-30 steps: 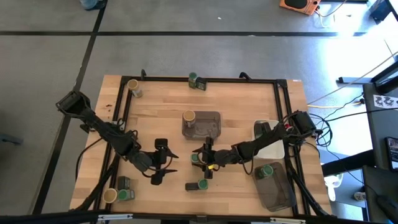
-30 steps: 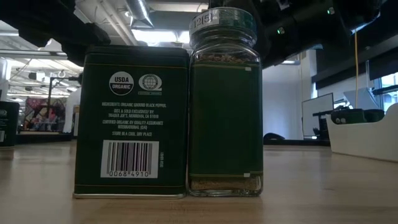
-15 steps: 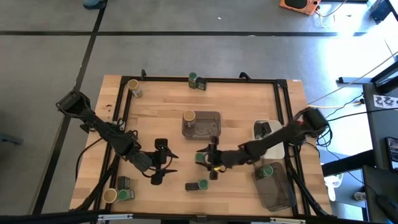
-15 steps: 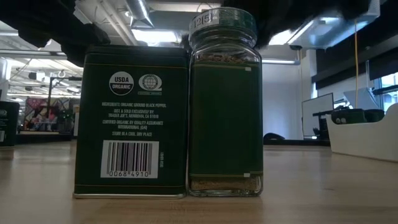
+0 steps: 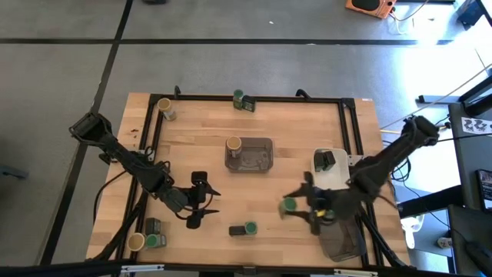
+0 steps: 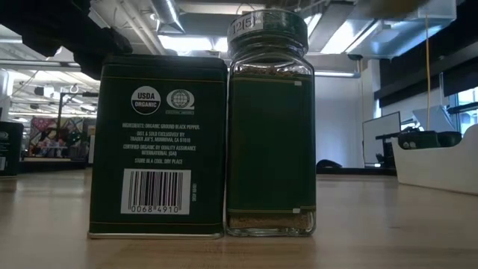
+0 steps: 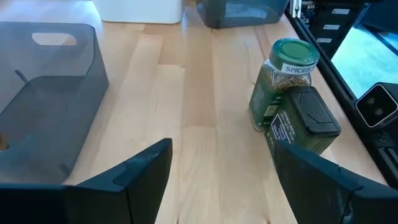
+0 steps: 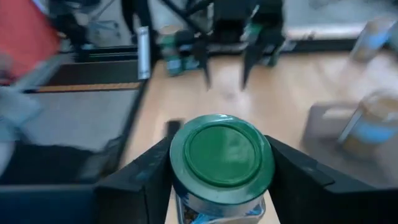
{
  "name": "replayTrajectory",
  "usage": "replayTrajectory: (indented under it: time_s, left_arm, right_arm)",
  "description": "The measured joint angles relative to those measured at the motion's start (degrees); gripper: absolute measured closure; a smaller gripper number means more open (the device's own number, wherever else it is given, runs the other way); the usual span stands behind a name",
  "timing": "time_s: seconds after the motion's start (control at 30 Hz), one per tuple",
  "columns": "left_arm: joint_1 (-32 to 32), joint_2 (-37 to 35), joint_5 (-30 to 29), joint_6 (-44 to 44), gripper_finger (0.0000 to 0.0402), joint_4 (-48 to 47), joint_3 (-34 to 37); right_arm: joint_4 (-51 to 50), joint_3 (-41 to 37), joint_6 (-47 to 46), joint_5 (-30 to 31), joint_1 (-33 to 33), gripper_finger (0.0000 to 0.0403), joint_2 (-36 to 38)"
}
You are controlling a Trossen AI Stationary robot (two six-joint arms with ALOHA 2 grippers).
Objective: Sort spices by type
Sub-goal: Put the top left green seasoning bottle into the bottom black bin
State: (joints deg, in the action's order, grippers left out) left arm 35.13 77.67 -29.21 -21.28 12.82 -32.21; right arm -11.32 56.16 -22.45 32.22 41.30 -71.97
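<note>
Gripping a green-lidded spice jar (image 8: pixel 221 163) between its 2 fingers, our right gripper (image 5: pixel 301 206) holds it above bare wood near the table's right side, just left of the dark tray (image 5: pixel 344 235) at the front right corner. Open tabletop lies between that jar and the grey tray (image 5: pixel 257 156) at the middle, which holds a tan-lidded jar (image 5: pixel 234 145). Our right arm reaches in from the right edge, bent at the elbow out beyond that edge. Our left gripper (image 5: pixel 200 198) waits at front left with fingers apart, holding nothing. Another green-lidded jar (image 7: pixel 282 83) stands touching a dark tin (image 7: pixel 304 121) by the front edge. 2 more jars and a tin sit at the front left corner.
</note>
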Motion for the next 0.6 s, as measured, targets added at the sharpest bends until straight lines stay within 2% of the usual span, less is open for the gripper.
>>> replayTrajectory:
  time_s: [0.3, 0.6]
  left_arm:
    - [-0.01, 0.0, -1.64, 0.24, 0.0126, 0.28, 0.0]
    - [-0.01, 0.0, -1.75, 0.22, 0.0126, 0.28, 0.0]
  right_arm:
    - [-12.01, 0.0, -21.33, 0.54, 12.06, 0.0193, 3.57]
    - [-19.36, 0.01, -43.79, 5.77, 22.69, 0.0192, 1.75]
